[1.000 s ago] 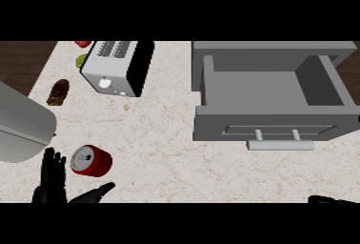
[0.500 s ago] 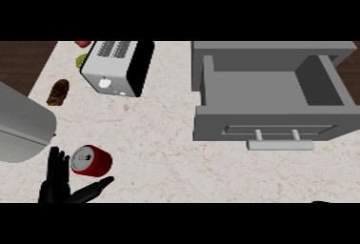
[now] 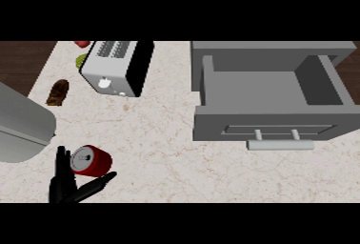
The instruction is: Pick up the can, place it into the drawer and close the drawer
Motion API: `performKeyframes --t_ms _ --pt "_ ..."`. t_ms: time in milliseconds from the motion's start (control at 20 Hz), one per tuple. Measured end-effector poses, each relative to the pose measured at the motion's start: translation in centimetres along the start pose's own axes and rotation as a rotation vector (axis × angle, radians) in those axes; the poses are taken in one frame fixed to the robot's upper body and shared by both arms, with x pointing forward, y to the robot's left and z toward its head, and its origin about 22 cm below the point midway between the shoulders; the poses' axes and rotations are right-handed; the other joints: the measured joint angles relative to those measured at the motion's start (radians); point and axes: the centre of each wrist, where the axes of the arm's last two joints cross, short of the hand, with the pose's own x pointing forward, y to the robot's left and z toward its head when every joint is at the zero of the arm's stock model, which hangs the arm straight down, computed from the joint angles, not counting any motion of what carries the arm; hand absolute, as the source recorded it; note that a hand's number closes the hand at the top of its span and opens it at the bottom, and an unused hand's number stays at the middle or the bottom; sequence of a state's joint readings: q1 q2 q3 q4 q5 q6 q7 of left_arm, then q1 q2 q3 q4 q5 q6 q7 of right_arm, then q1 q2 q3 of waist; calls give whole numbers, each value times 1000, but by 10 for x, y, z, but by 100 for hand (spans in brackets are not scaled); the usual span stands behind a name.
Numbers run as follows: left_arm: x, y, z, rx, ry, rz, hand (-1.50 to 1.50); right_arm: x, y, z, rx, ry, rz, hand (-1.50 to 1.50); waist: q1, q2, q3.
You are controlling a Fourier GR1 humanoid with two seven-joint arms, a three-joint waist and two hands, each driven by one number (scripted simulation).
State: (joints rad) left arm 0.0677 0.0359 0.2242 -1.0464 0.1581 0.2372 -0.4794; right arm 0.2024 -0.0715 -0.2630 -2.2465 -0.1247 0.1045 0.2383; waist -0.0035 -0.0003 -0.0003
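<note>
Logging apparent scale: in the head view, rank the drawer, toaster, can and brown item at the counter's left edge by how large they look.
1. drawer, open
2. toaster
3. can, standing beside the left hand
4. brown item, though it looks close to the can

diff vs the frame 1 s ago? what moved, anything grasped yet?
The left hand crept forward and slightly right, so its fingers and thumb now flank the can more closely; the fingers are still straight, so nothing is grasped. The right hand, glimpsed at the lower right edge earlier, has dropped out of view. The can, the open drawer and the toaster have not moved.
</note>
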Motion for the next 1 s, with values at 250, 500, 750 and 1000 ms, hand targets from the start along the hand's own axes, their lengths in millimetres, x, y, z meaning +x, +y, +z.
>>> performKeyframes --t_ms 250,500,750,1000 --pt "-4 1 -16 -18 -12 0 -150 2 -6 -10 7 1 5 -150 1 0 0" --pt "-3 -5 -29 -83 -21 13 -150 3 -3 -8 2 -5 12 -150 0 0 0" --pt "-4 -17 -39 -157 -24 43 150 4 -5 -7 -4 -11 8 -150 -1 0 1" --pt "-2 -26 -54 -212 -46 84 150 9 1 -7 -4 -17 12 -150 -2 0 1"
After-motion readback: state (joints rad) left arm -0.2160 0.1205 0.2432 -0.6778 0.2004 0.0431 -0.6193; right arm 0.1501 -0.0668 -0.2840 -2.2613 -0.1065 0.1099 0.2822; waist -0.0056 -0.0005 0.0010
